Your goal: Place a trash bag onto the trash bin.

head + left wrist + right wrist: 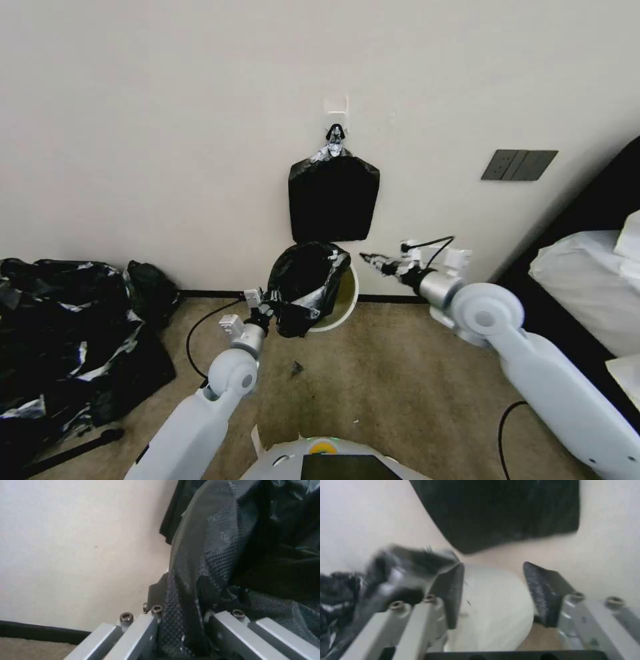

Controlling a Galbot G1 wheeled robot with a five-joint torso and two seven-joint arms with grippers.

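The trash bin [341,301], a small white bucket, stands on the carpet against the wall. The trash bag [303,277], wrinkled glossy black, is draped over the bin's left and rear rim with its mouth spread open; the right part of the rim is bare. My left gripper [270,308] is at the bin's left front, shut on the bag's edge. In the left wrist view the bag's film [213,555] is pinched in the left gripper [181,605]. My right gripper [368,257] hovers open just right of the rim. The right wrist view shows the right gripper [493,585] empty, the bin [493,615] beyond.
A flat stack of black bags [333,197] hangs from a clip on the wall directly above the bin. A big heap of black plastic [60,333] lies on the floor at the left. White bedding and dark furniture [587,280] stand at the right. A grey wall plate [519,165] is right of the stack.
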